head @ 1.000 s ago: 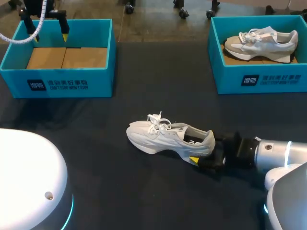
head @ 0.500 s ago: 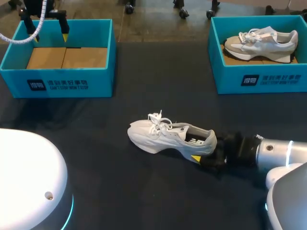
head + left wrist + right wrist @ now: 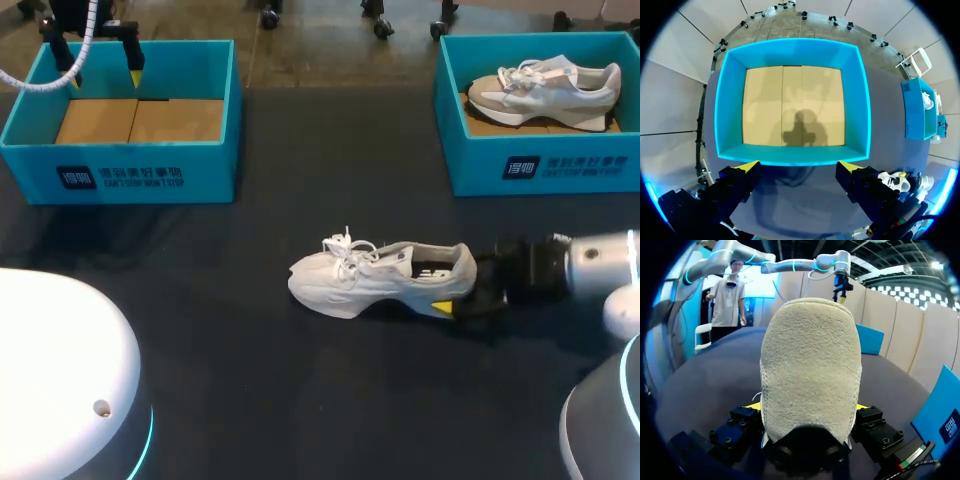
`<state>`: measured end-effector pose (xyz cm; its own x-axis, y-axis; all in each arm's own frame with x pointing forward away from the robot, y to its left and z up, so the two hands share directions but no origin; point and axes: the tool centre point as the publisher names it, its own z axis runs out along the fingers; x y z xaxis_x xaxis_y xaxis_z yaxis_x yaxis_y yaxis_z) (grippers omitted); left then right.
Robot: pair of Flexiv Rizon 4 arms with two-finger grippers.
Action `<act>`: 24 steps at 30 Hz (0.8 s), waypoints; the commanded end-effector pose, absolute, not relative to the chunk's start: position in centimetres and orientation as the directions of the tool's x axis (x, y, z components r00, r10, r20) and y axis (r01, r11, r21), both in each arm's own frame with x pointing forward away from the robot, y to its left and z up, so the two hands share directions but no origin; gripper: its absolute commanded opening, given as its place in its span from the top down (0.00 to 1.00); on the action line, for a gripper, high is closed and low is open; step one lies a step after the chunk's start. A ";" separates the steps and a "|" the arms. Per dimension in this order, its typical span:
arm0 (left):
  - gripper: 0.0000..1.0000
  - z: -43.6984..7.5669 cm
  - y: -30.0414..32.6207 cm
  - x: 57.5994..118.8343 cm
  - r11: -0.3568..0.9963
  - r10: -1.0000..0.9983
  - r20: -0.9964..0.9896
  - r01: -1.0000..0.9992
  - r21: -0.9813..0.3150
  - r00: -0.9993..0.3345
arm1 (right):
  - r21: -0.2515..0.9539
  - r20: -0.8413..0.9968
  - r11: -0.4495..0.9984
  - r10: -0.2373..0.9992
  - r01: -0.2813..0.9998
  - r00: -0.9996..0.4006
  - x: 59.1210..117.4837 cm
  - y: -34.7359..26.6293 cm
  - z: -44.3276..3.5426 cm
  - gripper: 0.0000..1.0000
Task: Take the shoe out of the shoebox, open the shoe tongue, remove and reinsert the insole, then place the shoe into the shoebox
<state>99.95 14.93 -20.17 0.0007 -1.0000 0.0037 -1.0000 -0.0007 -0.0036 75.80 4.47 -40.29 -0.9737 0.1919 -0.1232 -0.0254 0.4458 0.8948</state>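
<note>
**At centre frame, the shoe slides right in the right arm's grip**

In the middle of the head view, the white lace-up shoe lies on its sole on the dark counter, toe toward the left of the frame. Over the last second it has travelled to the right and swung a little, so it now lies more nearly level across the picture. The right tool has it by the heel. In the right wrist view the suede heel fills the space between the two fingers, with a yellow tip showing on either side, so the tool is closed on the shoe. The arm has drawn back toward the right edge and taken the shoe with it.

My reading is that this is a repositioning drag: the shoe is out of its box, and is being set where it is easier to work on. Whether the tongue and insole have been handled yet I cannot tell.

At upper left, the left tool hangs over the empty teal cardboard shoebox, fingers spread wide and holding nothing. At upper right, a second teal shoebox holds a grey-and-white shoe.
</note>
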 end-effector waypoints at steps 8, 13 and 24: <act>0.00 -20.1 15.0 100.0 -0.001 -1.000 0.002 -1.000 -0.002 0.001 | 0.910 -0.033 0.412 -0.031 -0.043 -0.999 76.4 5.5 -40.7 1.00; 0.00 -20.1 15.0 100.0 -0.001 -1.000 0.002 -1.000 -0.002 0.001 | 0.916 -0.039 0.398 -0.042 -0.052 -0.998 76.0 6.5 -41.2 1.00; 0.00 -20.1 15.0 100.0 -0.001 -1.000 0.002 -1.000 -0.002 0.001 | 0.903 -0.079 0.428 0.060 -0.046 -0.995 75.3 7.3 -41.6 1.00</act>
